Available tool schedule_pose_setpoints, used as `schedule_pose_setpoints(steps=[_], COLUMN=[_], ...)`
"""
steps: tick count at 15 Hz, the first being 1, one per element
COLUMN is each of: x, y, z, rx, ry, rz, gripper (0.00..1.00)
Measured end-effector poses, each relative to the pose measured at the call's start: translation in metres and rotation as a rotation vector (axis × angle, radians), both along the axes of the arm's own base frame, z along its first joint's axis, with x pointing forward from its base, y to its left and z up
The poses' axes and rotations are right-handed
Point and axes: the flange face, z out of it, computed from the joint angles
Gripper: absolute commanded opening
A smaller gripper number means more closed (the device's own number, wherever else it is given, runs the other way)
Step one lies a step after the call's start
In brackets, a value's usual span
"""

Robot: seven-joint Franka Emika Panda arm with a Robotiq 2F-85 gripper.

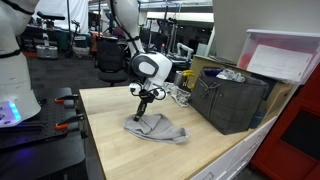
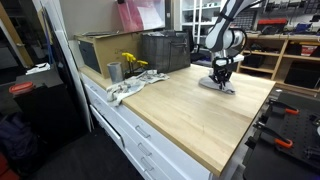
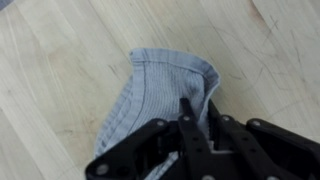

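Note:
A grey ribbed cloth lies crumpled on the light wooden tabletop. My gripper comes in from the bottom of the wrist view, its black fingers pinched together on a raised fold at the cloth's right edge. In both exterior views the gripper points straight down onto the cloth, one corner of it drawn up between the fingers while the remainder rests on the table.
A dark grey bin with clutter stands at the table's back, a cardboard box beside it. A metal cup, yellow flowers and another cloth sit near the table's far end.

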Motion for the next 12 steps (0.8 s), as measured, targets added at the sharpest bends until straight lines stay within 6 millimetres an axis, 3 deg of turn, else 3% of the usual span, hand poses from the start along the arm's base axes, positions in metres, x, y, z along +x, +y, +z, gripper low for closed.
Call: schedule_pose_setpoints(steps=[1, 2, 3, 5, 9, 10, 12], x=[0.0, 0.001, 0.002, 0.004, 0.008, 0.008, 0.009], y=[0.004, 0.008, 0.011, 0.018, 0.025, 0.026, 0.026], z=[0.002, 0.005, 0.008, 0.016, 0.03, 0.033, 0.037], rx=[0.001, 0.001, 0.002, -0.002, -0.017, -0.021, -0.029], ry=[0.007, 0.013, 0.019, 0.027, 0.039, 0.041, 0.042], rz=[0.0, -0.002, 0.0, 0.006, 0.027, 0.036, 0.05], gripper=[0.37, 0.07, 0.08, 0.0, 0.02, 0.36, 0.44])
